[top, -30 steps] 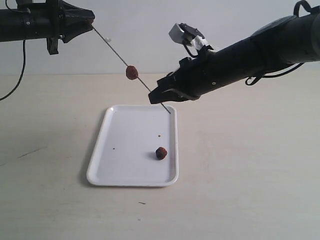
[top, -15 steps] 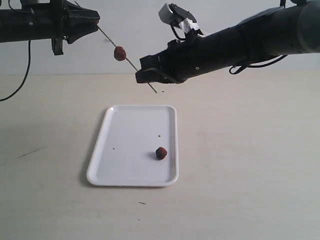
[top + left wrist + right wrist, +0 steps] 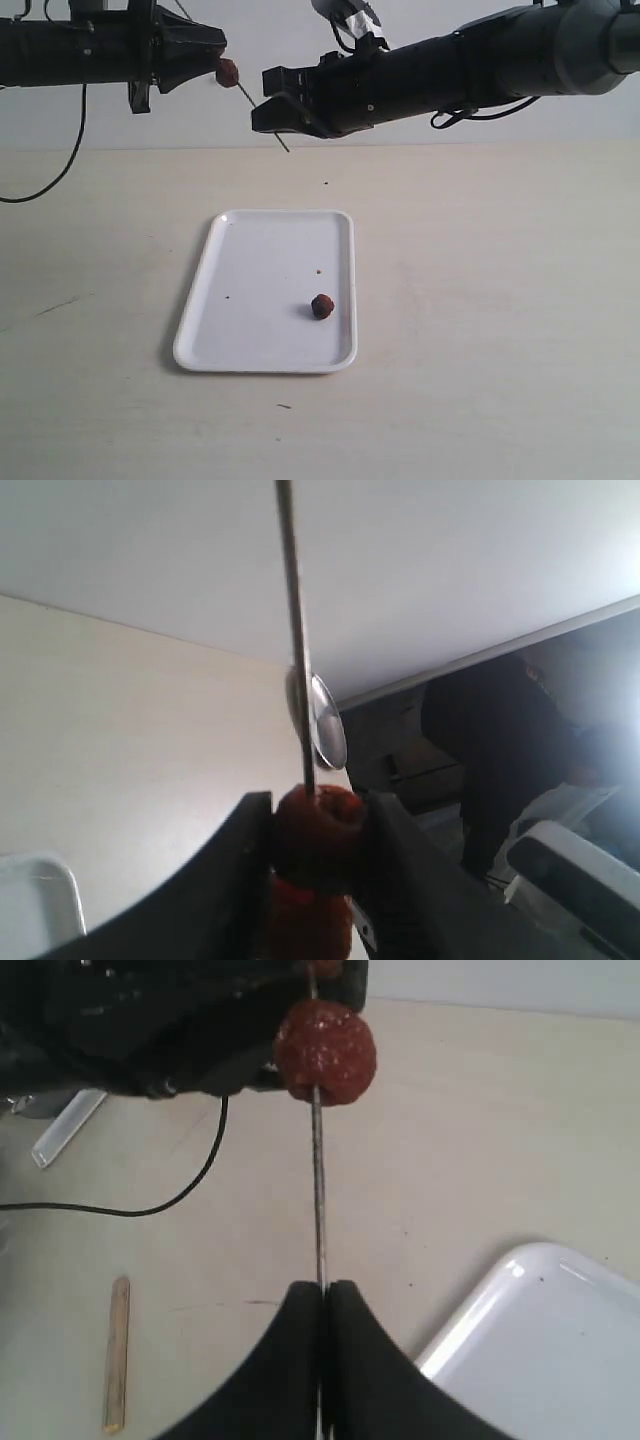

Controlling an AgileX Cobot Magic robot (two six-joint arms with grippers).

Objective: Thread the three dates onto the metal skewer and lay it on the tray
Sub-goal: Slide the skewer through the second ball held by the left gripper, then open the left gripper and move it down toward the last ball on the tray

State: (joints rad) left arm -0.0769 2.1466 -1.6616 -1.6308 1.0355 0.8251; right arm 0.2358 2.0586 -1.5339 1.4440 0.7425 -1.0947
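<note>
A thin straight grey metal skewer [image 3: 318,1190] is held slanting in the air above the far edge of the pale worktop [image 3: 500,300]. The right pincer [image 3: 322,1295] is pressed together on its bare shaft. The left pincer [image 3: 318,805] is clamped farther along it, where a small wrinkled reddish-brown date [image 3: 315,832] is threaded right at the fingertips (more red shows deeper between them, too blurred to tell apart). A second such date [image 3: 322,306] is seen lying loose in the flat white rectangular plastic tray [image 3: 250,260], which is set mid-worktop, the date on the tray's side toward the right edge.
</note>
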